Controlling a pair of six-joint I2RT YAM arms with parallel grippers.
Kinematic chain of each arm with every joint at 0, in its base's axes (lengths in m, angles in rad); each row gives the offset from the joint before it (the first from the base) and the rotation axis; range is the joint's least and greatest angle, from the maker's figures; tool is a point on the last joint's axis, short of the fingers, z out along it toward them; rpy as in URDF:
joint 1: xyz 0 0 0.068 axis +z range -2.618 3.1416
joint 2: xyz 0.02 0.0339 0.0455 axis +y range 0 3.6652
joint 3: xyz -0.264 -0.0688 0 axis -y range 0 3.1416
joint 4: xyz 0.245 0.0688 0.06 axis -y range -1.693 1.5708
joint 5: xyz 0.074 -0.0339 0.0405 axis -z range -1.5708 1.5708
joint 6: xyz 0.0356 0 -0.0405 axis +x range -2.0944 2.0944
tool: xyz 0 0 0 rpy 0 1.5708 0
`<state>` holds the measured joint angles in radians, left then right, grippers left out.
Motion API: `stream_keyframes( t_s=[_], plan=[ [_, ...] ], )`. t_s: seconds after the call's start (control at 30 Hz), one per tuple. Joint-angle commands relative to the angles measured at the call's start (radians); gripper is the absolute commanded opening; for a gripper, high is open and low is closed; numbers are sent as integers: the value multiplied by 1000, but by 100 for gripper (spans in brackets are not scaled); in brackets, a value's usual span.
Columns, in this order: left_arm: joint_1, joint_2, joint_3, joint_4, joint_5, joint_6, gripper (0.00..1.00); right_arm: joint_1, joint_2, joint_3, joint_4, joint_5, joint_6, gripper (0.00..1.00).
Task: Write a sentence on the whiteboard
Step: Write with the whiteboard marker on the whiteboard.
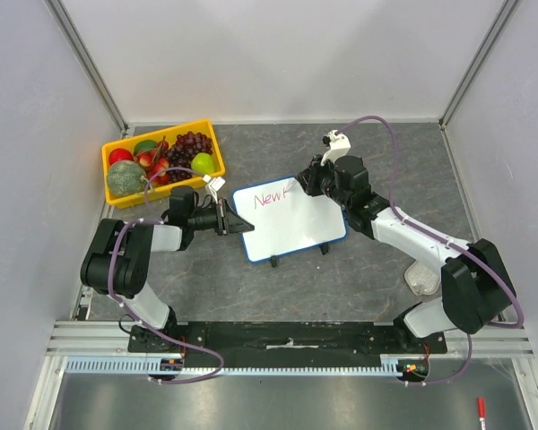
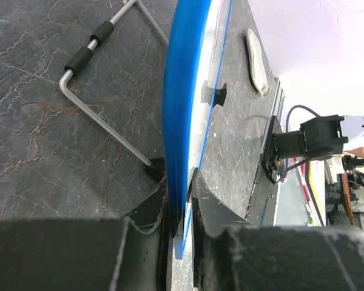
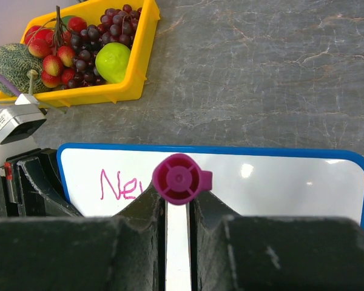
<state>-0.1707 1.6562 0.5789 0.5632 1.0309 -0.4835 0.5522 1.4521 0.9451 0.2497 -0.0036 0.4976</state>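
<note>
The whiteboard [image 1: 291,224], white with a thin blue frame, stands tilted on the table's middle. Pink writing [image 1: 271,197] on it reads "New" in the top view; the right wrist view shows "Ne" [image 3: 116,185], the rest hidden behind the marker. My left gripper [image 1: 238,224] is shut on the board's left edge [image 2: 181,121]; the blue frame sits between the jaws. My right gripper [image 1: 303,179] is shut on a pink marker [image 3: 179,179], held upright with its end toward the camera, over the board's upper middle, just right of the writing.
A yellow tray [image 1: 161,161] of fruit stands at the back left, close to the left arm. A wire stand [image 2: 103,115] props the board from behind. A white cloth [image 1: 421,279] lies by the right arm's base. A red pen [image 1: 481,412] lies below the table edge.
</note>
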Motion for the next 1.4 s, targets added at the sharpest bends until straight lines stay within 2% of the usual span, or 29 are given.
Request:
stream_keyframes(
  t_s=[0.0, 0.4, 0.77, 1.03, 1.37],
  plan=[
    [-4, 8, 13, -31, -68, 65, 2, -9, -21, -8, -17, 17, -24, 0],
    [-4, 8, 13, -29, -69, 65, 2, -11, -44, -49, -21, 7, -22, 0],
    [-4, 7, 12, -29, -69, 65, 2, -11, -18, -20, 19, -75, 30, 0],
    [-4, 7, 10, -31, -71, 66, 2, -34, -59, 1, 34, -130, 76, 0],
    [-4, 5, 12, -31, -71, 66, 2, -47, -93, 12, 0, -81, 44, 0]
  ],
)
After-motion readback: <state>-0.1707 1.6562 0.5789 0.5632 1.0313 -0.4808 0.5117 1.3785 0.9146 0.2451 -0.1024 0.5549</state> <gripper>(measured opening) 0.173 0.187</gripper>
